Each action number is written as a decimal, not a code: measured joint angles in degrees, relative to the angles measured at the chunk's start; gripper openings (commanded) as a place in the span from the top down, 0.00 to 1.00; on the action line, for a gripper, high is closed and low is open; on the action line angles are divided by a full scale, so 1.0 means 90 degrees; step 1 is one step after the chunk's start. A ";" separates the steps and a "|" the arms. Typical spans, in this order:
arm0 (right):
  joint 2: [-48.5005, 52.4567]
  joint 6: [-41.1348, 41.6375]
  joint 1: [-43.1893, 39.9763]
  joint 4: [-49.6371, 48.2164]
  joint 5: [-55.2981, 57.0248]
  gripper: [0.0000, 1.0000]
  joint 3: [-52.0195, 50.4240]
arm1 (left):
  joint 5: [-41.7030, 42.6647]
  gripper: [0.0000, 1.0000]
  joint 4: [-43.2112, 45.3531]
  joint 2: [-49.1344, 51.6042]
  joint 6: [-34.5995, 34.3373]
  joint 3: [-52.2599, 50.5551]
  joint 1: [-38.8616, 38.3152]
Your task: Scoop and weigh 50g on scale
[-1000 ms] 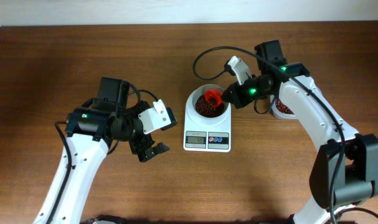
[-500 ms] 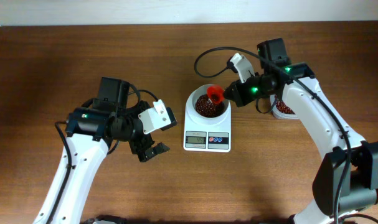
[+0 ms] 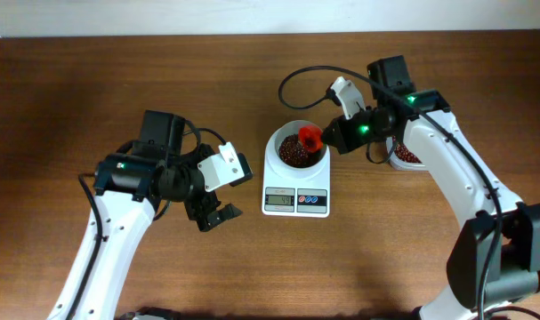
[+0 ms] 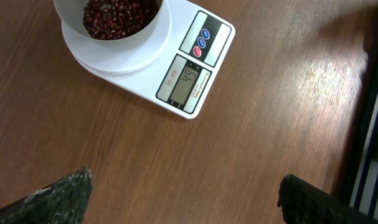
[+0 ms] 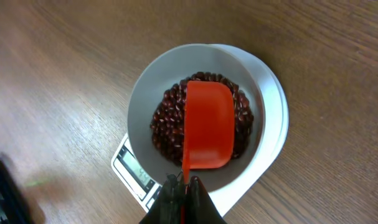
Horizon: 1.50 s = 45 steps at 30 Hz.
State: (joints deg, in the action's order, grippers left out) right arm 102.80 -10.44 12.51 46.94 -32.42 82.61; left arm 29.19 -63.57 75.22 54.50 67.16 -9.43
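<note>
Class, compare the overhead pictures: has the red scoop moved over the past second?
Yes: the red scoop has shifted slightly right, toward the bowl's right rim.

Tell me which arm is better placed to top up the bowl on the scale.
Right: the right gripper is shut on the red scoop above the bowl of beans; the left gripper hangs open, empty, beside the scale.

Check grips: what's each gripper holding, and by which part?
Right gripper pinches the red scoop by the end of its handle, above the white bowl. Left gripper is open, holding nothing.
</note>
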 measured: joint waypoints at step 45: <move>0.0000 0.0357 -0.0488 -0.0075 -0.1639 0.96 0.0002 | 0.0000 0.01 0.0002 0.0000 0.0000 0.0000 0.0000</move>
State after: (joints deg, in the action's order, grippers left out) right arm 102.80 -7.22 8.12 46.26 -47.18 82.63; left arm 29.19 -63.55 75.22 54.50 67.16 -9.43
